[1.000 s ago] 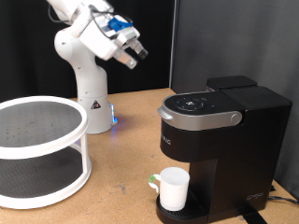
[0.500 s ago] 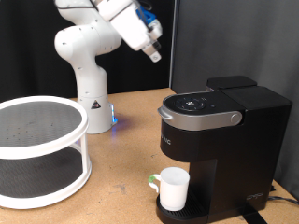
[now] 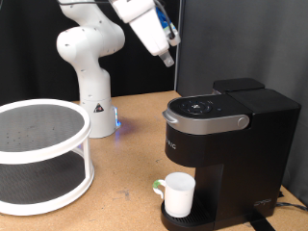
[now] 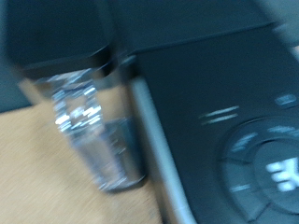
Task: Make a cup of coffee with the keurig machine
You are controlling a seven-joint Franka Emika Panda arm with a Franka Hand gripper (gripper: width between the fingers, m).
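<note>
The keurig machine [image 3: 226, 135] stands at the exterior view's right with its lid down and its button panel [image 3: 202, 107] on top. The cup [image 3: 179, 193] sits upright on the drip base under the spout, its handle with a bit of green towards the exterior view's left. My gripper [image 3: 170, 56] is high in the air, above the machine and to the left of it, pointing down-right and touching nothing. Its fingers are open and empty. The blurred wrist view shows the machine's top [image 4: 215, 84], the button panel [image 4: 266, 163] and the clear water tank [image 4: 93, 131]. The fingers do not show there.
A white round two-tier rack [image 3: 38, 154] stands at the exterior view's left on the wooden table [image 3: 135, 164]. The arm's white base [image 3: 91, 87], with a blue light, is behind it. A dark grey panel stands behind the machine.
The arm has swung up and to the exterior view's right, so the gripper is now higher and closer above the machine. The cup and the machine have not moved.
</note>
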